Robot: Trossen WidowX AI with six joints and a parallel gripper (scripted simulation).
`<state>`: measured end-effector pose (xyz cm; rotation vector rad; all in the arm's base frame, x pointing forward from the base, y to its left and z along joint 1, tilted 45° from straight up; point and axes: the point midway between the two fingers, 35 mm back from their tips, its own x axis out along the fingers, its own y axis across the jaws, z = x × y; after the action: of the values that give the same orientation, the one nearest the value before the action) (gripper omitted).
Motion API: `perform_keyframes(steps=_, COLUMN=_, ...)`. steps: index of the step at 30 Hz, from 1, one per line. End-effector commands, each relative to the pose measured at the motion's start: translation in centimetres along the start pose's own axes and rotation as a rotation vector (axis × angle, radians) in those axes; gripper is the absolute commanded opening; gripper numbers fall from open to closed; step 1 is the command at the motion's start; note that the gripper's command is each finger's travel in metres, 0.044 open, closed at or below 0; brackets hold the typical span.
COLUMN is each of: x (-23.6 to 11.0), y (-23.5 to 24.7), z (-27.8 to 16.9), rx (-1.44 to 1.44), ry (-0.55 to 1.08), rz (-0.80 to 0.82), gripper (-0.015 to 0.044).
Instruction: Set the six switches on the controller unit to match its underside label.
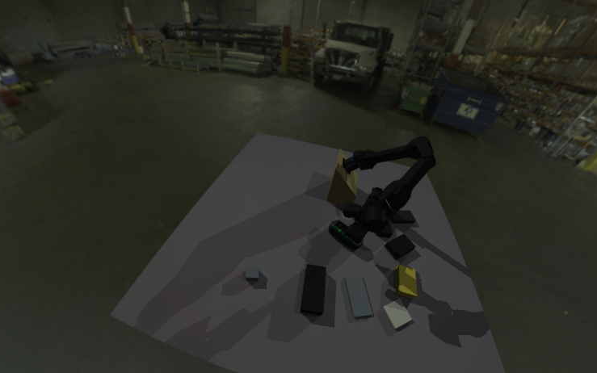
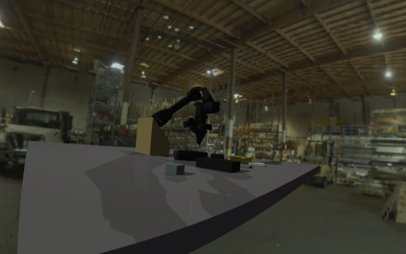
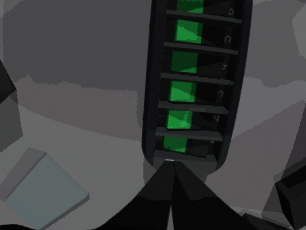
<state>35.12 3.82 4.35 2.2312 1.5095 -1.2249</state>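
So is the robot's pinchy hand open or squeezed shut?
Shut. In the wrist view the black fingers meet in a point with no gap, holding nothing, just above the dark grey switch box.

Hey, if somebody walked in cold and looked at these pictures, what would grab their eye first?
The row of bright green rocker switches on the dark controller unit, running up the middle of the wrist view. Right below it the shut pincer comes to a point near the unit's closest end. From above, the black arm bends over the grey bench, with a tan box beside it.

Matt dark controller unit [image 3: 197, 71], smooth grey bench [image 1: 226, 259].
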Motion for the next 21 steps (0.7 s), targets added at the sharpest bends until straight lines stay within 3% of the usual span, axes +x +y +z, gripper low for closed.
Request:
perform_keyframes(steps=1, x=-0.32, y=-1.04, z=3.68, rx=0.003, ry=-0.003, rz=-0.007, gripper=0.0000)
perform_keyframes(steps=21, x=-0.36, y=-1.27, z=4.31, rx=0.000, ry=-0.003, rz=-0.007, gripper=0.0000)
